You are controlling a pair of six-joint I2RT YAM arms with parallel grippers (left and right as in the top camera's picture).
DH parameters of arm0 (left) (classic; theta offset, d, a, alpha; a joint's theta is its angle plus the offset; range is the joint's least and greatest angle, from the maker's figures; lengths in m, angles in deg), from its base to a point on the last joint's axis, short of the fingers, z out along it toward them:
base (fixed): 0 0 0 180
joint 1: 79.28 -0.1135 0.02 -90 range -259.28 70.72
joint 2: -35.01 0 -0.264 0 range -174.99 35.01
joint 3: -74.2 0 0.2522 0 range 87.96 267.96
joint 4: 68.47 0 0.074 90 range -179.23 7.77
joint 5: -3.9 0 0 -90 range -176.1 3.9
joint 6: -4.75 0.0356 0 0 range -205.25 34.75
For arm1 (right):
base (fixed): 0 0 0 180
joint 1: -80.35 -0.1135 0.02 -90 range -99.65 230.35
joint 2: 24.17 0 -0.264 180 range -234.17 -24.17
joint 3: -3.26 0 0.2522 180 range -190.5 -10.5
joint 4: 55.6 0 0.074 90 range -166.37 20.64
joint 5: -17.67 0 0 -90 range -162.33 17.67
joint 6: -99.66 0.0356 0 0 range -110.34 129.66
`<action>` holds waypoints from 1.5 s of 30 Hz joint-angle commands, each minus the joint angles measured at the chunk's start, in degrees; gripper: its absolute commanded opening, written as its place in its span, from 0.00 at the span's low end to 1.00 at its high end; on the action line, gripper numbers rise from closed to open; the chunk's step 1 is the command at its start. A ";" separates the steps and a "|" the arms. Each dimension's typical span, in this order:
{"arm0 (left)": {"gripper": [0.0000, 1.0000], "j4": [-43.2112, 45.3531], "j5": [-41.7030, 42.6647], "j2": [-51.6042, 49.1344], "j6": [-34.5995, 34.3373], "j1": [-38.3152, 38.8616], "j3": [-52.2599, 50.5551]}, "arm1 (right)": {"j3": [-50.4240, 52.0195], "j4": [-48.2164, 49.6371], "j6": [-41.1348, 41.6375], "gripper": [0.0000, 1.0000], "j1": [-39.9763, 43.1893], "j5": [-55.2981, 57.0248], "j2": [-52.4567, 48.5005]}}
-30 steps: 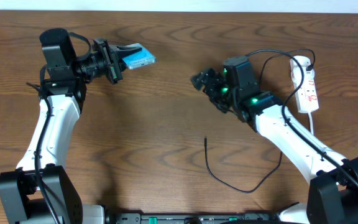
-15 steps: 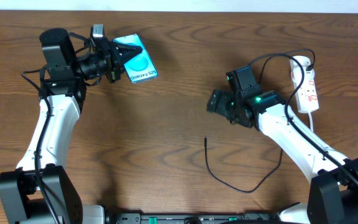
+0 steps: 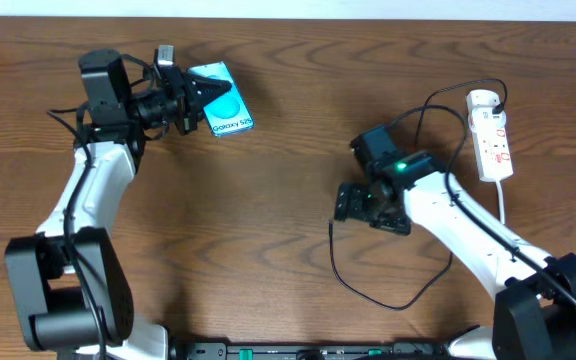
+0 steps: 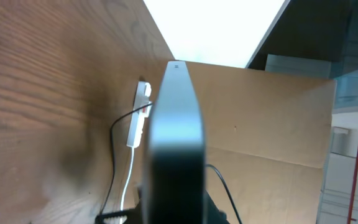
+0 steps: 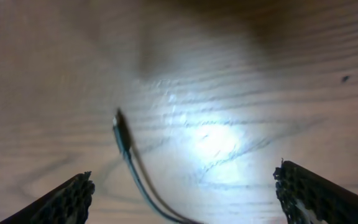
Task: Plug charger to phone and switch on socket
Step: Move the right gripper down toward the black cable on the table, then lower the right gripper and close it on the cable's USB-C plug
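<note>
The phone (image 3: pixel 225 100), cyan screen reading "Galaxy S25", is held at the far left by my left gripper (image 3: pixel 194 97), which is shut on its edge. In the left wrist view the phone (image 4: pixel 174 143) shows edge-on as a dark slab. The charger cable (image 3: pixel 368 292) loops across the front of the table, its small plug tip (image 3: pixel 331 227) lying free. My right gripper (image 3: pixel 349 207) is open just above that tip. In the right wrist view the tip (image 5: pixel 120 127) lies between the spread fingers (image 5: pixel 185 193). The white socket strip (image 3: pixel 493 134) lies at the far right, with the charger's black plug in it.
The socket's thick white cord (image 3: pixel 500 200) runs toward the front beside my right arm. In the left wrist view the socket (image 4: pixel 138 115) lies far off on the wood, with a cardboard panel (image 4: pixel 272 118) beyond the table.
My right gripper has moved down and toward the front, over the cable's tip. My left gripper turned the phone from edge-on to screen-up and shifted slightly.
</note>
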 commanded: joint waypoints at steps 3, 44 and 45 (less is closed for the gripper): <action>0.07 1.92 2.80 0.24 1.77 -0.26 1.16 | -0.11 -1.14 -0.92 0.97 -5.55 -1.57 -0.04; 0.07 1.88 3.56 -0.09 3.98 -0.31 1.16 | 1.70 8.35 1.27 0.61 -8.98 -4.76 -12.00; 0.07 1.88 3.39 -0.09 3.98 -0.28 1.16 | 1.70 8.46 1.29 0.61 -8.85 -4.28 -12.00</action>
